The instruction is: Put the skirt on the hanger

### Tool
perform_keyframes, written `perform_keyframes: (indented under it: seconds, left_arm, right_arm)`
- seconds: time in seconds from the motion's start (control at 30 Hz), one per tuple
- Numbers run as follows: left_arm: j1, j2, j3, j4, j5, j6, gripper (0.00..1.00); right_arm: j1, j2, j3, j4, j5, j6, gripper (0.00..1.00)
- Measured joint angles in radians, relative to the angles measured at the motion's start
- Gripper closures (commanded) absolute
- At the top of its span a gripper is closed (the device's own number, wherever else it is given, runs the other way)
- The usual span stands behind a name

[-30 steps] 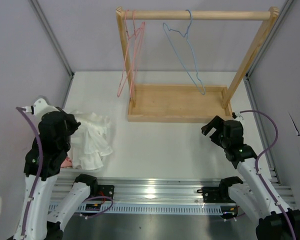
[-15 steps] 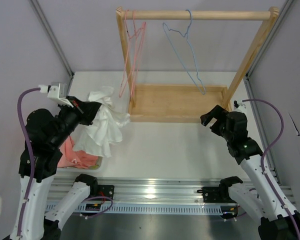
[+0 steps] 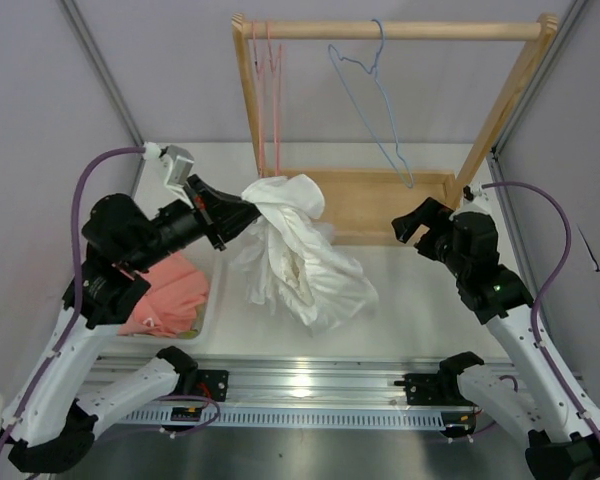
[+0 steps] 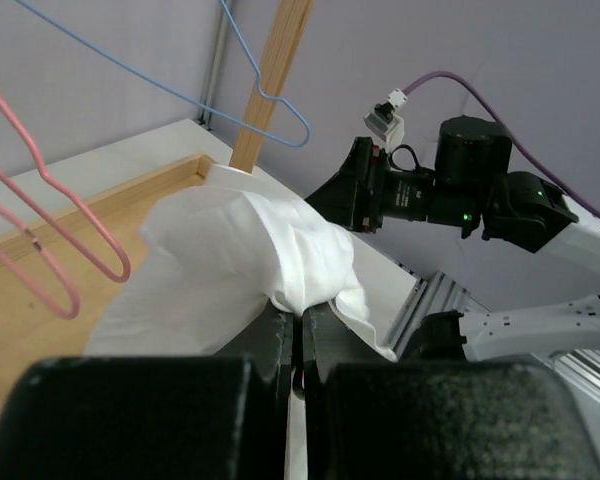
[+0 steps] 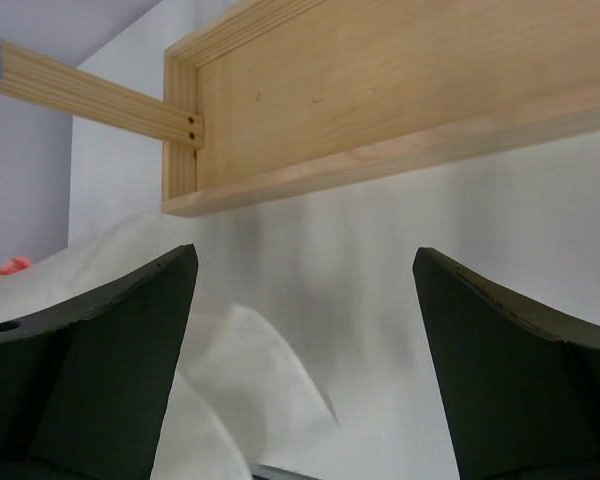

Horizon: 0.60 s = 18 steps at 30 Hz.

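Observation:
The white crinkled skirt hangs in the air over the table's middle, pinched at its top by my left gripper, which is shut on it. From the left wrist the skirt bunches just past the closed fingertips of my left gripper. The light-blue wire hanger hangs by its hook from the wooden rail, behind and to the right of the skirt; its lower corner shows in the left wrist view. My right gripper is open and empty near the rack's right end, and the right wrist view of it shows white cloth below.
A wooden rack with a top rail and slanted posts stands at the back. Two pink wire hangers hang at the rail's left end. A salmon-pink cloth lies in a tray at the left.
My left gripper lifted the skirt off the left pile and swung it right and up to the table's middle, uncovering the salmon-pink cloth. My right arm shifted slightly toward the rack.

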Motion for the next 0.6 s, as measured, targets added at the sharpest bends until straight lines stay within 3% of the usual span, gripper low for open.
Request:
perform_keyframes:
  seconds: [0.3, 0.47, 0.6]
  left_arm:
    - [-0.219, 0.14, -0.205, 0.181, -0.248, -0.04, 1.0]
    - [-0.27, 0.291, -0.209, 0.213, -0.422, -0.085, 1.0]
    - [-0.27, 0.405, -0.153, 0.201, -0.588, -0.137, 1.0]
  right_arm:
    - [0.08, 0.0, 0.021, -0.054, -0.003, 0.0, 0.06]
    - [0.085, 0.01, 0.024, -0.084, 0.004, -0.001, 0.07]
    - [0.092, 0.045, 0.049, -0.091, -0.005, -0.008, 0.14]
